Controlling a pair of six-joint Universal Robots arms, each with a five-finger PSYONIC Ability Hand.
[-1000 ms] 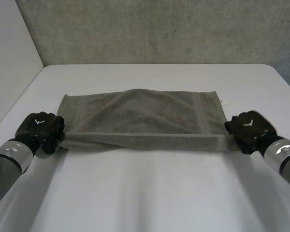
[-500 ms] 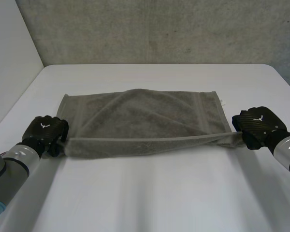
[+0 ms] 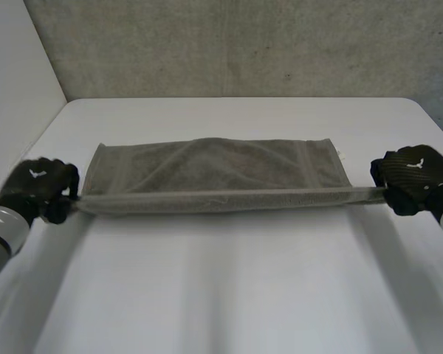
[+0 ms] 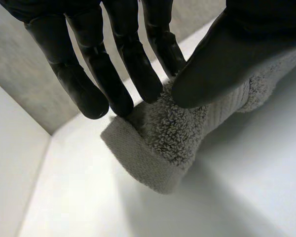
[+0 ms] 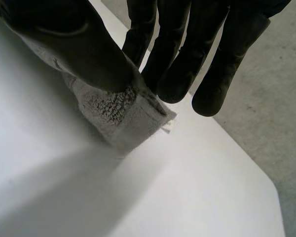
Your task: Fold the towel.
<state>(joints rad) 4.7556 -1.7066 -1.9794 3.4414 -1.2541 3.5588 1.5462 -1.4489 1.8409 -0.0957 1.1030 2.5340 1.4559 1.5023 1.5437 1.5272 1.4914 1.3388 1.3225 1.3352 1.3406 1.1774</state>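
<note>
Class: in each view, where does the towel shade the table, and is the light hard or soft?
Head view: the towel throws a faint, soft-edged band on the table along its taut near edge; diffuse light. Left wrist view: a darker, soft shadow under its raised corner. Right wrist view: the table dims beneath the lifted corner.

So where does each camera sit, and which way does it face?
Head view: behind and between the arms, looking down at the table; shows left hand, right hand, towel.
Left wrist view: on that wrist, looking along the palm; its fingers pinch a towel corner.
Right wrist view: likewise; its fingers pinch the opposite corner.
Shared: all three show the towel and table.
</note>
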